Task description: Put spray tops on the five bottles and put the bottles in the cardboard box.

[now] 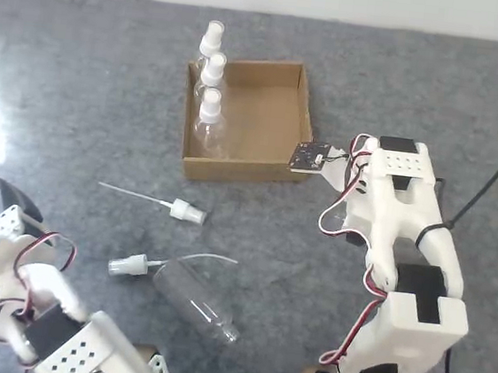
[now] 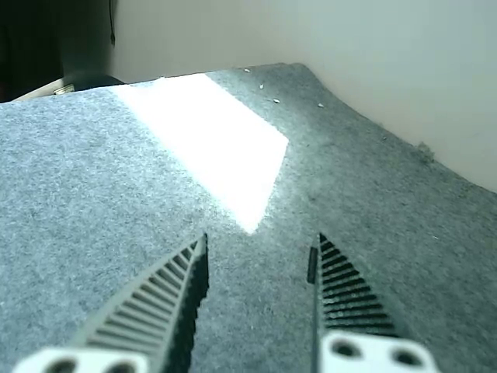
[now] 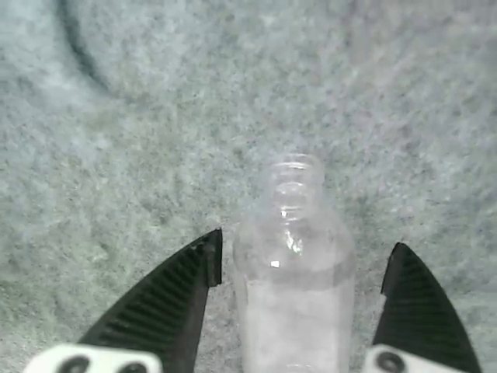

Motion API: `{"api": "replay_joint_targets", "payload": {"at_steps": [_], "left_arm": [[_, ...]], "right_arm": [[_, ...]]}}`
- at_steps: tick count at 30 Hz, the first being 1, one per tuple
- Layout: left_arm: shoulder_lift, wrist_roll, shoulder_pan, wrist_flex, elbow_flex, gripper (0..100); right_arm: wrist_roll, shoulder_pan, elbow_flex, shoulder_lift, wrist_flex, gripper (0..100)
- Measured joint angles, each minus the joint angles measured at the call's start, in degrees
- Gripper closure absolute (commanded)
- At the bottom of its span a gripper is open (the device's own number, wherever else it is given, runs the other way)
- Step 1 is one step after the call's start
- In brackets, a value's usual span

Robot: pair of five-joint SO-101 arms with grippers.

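Note:
In the right wrist view an uncapped clear bottle (image 3: 293,303) lies on the grey carpet between the spread fingers of my right gripper (image 3: 307,242), which is open and not closed on it. Three bottles with spray tops (image 1: 211,102) stand along the left wall of the cardboard box (image 1: 259,172). Another uncapped clear bottle (image 1: 194,298) lies on the carpet in front of the box. Two loose spray tops rest near it, one with a straight tube (image 1: 184,209), one with a curved tube (image 1: 130,266). My left gripper (image 2: 262,238) is open over bare carpet at the front left (image 1: 4,205).
The right arm (image 1: 403,247) stretches along the right side, its wrist board (image 1: 310,157) close to the box's front right corner. A bright sunlit patch (image 2: 225,148) lies on the carpet at the far left. A wall runs along the table's far edge.

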Motion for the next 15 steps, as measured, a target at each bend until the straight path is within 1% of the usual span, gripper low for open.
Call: {"api": "replay_joint_targets", "payload": {"at_steps": [2, 11, 15], "left_arm": [[0.0, 0.0, 0.0, 0.0, 0.0, 80], [0.0, 0.0, 0.0, 0.0, 0.0, 80], [0.0, 0.0, 0.0, 0.0, 0.0, 80]], "right_arm": [[0.0, -0.09, 0.0, 0.0, 0.0, 79.2], [-0.09, -0.44, 0.0, -0.35, 0.35, 88.3], [-4.48, -0.62, 0.0, -4.04, 0.35, 89.0]]}}
